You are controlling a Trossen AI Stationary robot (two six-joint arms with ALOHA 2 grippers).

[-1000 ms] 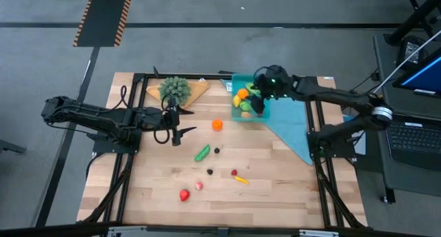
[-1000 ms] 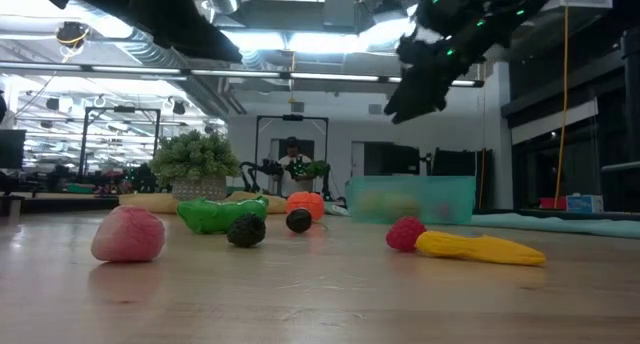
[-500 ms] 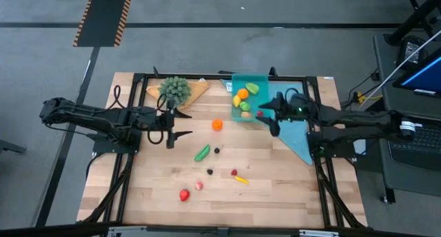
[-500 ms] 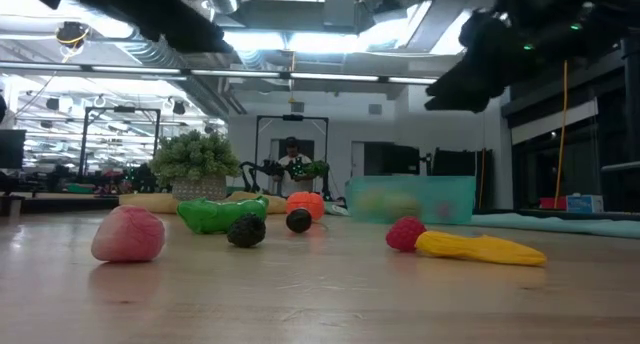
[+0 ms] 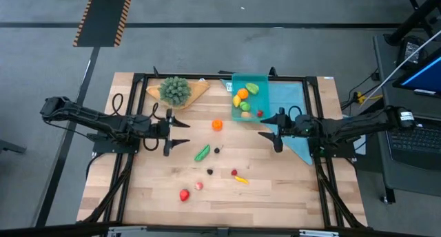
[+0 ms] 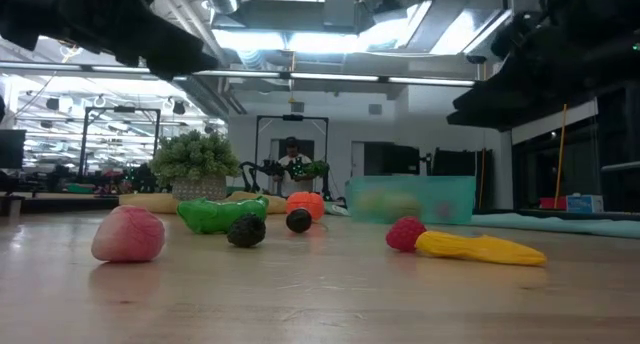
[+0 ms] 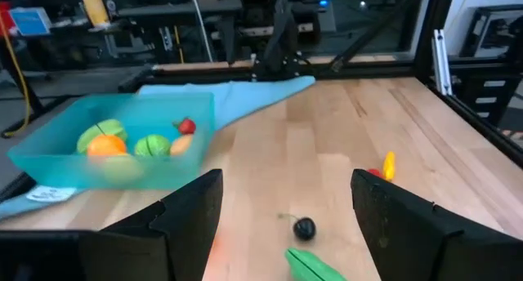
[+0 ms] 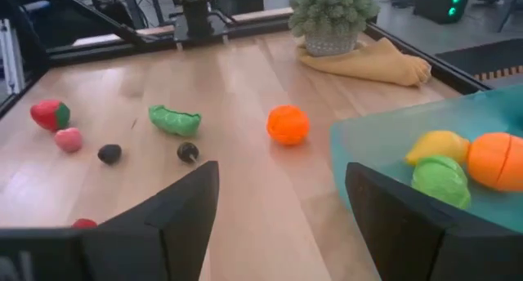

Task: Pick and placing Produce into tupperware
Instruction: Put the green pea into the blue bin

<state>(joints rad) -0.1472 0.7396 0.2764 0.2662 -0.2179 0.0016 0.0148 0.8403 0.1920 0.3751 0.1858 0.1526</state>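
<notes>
Right gripper (image 5: 276,131) has pulled back off the teal tupperware (image 5: 249,80), fingers apart, empty; small red piece (image 5: 260,114) now lies inside w/ the rest. Left gripper (image 5: 172,135), also spread, hovers near the green pea pod (image 5: 202,152), prob. next.

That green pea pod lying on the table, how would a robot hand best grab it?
Probably from straight above, across its narrow middle. The green pea pod lies flat on the wood and is long and thin, so fingers closing on its short sides should hold best. The left gripper, open, hovers nearest it, with a small dark piece close beside it.
</notes>
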